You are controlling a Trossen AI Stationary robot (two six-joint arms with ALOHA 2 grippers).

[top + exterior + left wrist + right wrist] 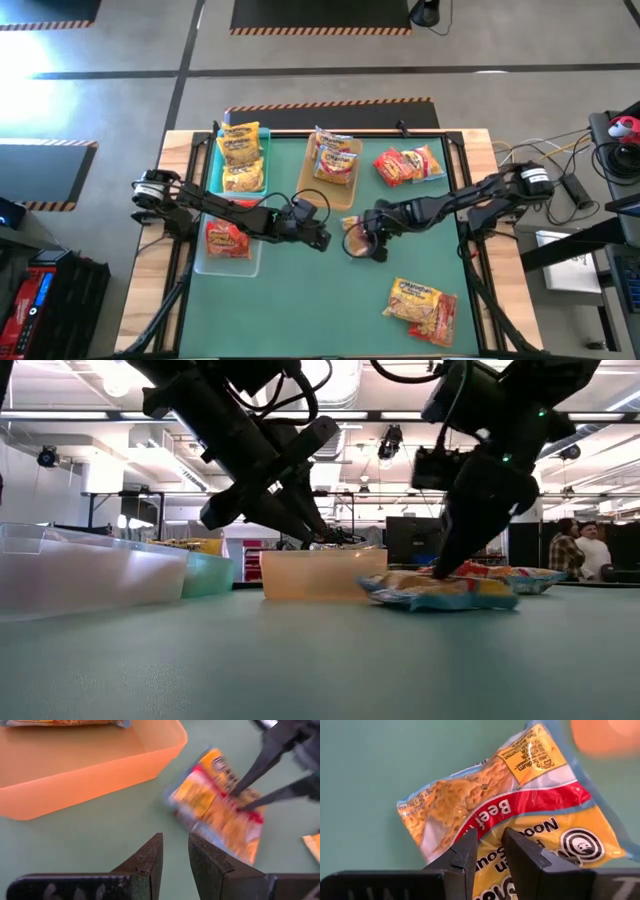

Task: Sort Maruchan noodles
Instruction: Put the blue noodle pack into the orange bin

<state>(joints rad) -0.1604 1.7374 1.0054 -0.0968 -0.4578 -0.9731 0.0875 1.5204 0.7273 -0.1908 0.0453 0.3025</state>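
Noodle packets (241, 157) in teal tray (216, 165)

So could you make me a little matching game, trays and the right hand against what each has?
1. teal tray
2. clear tray
3. tan tray
4. right hand

A. red packets inside
B. yellow packets inside
C. at a loose packet on the green mat
D. orange-and-red packets inside

Pairs: 1-B, 2-A, 3-D, 4-C
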